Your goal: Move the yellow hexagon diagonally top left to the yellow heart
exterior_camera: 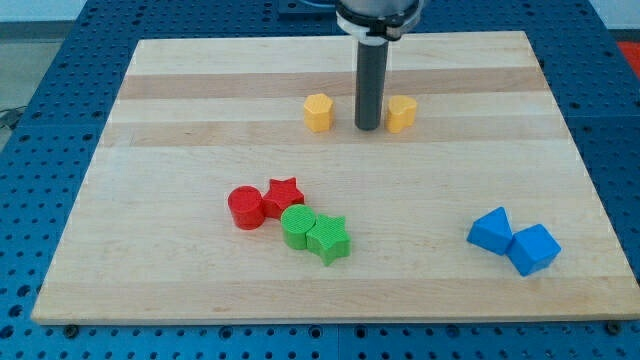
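The wooden board of pale planks lies on a blue perforated table. I take the dark straight rod as my landmark. It comes down from the view's top, and my tip rests on the board in its upper middle part.

This arm has no claw, so there is nothing that can open or close; the rod ends plain and it holds nothing.

To the view's left of my tip, a little apart from it, stands the small yellow hexagon block. To the view's right of my tip, just beside it, stands the small yellow heart block; I cannot tell if the rod touches it. So my tip is between the two yellow blocks, and both are at nearly the same height in the view.

Well below my tip and to its left is a tight group of four blocks. The red cylinder block is the leftmost, and the red star block touches it on the view's right. Just under the star is the green cylinder block, and the green star block touches that one on the view's right.

Well below my tip and to its right lie two blue blocks of angular shape, touching: the upper blue block and the lower blue block.
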### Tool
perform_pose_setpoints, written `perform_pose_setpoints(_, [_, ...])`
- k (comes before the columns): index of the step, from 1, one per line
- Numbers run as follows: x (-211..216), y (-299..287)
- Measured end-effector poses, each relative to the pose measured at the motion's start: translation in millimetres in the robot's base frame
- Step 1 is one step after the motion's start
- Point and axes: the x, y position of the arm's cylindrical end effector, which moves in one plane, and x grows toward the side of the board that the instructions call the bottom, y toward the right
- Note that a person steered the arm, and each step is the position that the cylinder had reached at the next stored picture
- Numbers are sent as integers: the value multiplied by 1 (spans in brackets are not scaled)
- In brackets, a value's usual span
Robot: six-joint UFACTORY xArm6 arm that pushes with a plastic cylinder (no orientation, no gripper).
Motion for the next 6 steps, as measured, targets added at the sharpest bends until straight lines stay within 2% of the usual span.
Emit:
perform_pose_setpoints(1, [13,-20])
perform_pose_setpoints(2, [5,-44])
perform_pose_setpoints(3, [-11,-67])
perform_pose_setpoints(5, [-71,-130])
perform_pose_setpoints(6, [-54,-133])
